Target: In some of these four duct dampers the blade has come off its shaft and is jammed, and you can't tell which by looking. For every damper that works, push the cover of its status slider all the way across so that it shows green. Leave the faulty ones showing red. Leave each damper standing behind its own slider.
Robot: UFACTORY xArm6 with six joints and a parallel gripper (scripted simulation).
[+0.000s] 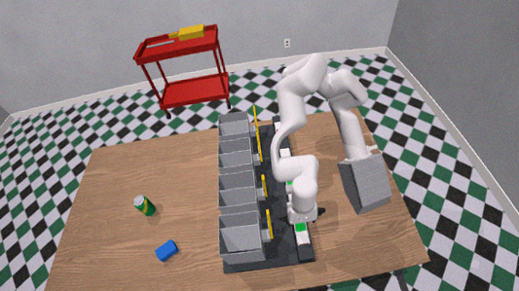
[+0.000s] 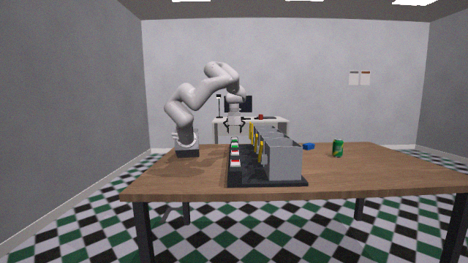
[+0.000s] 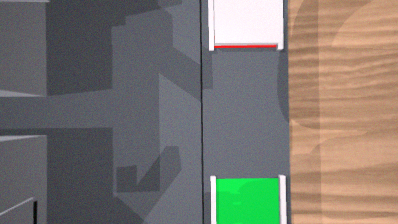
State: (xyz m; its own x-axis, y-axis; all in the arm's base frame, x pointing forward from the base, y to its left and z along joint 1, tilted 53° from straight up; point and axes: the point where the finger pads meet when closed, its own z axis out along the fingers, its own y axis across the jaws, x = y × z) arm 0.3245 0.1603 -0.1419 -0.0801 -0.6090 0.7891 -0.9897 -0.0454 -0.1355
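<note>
Four grey box dampers (image 1: pixel 237 187) stand in a row on a dark base plate (image 1: pixel 266 199), each with a yellow lever (image 1: pixel 268 224) on its side. The status sliders lie in a strip along the plate's edge. The slider at the near end (image 1: pixel 302 233) shows green, and it also shows in the wrist view (image 3: pixel 245 200). The slider beside it (image 3: pixel 246 25) shows a white cover with a thin red strip. In the exterior view the two closest sliders (image 2: pixel 235 163) show red. My gripper (image 2: pixel 234 127) hangs open and empty above the strip, between the green slider and its neighbour. Its fingers are out of the wrist view.
A green can (image 1: pixel 145 206) and a blue block (image 1: pixel 167 250) lie on the table on the far side of the dampers from the arm. The arm's grey base block (image 1: pixel 366 184) stands next to the slider strip. A red cart (image 1: pixel 184 66) stands behind the table.
</note>
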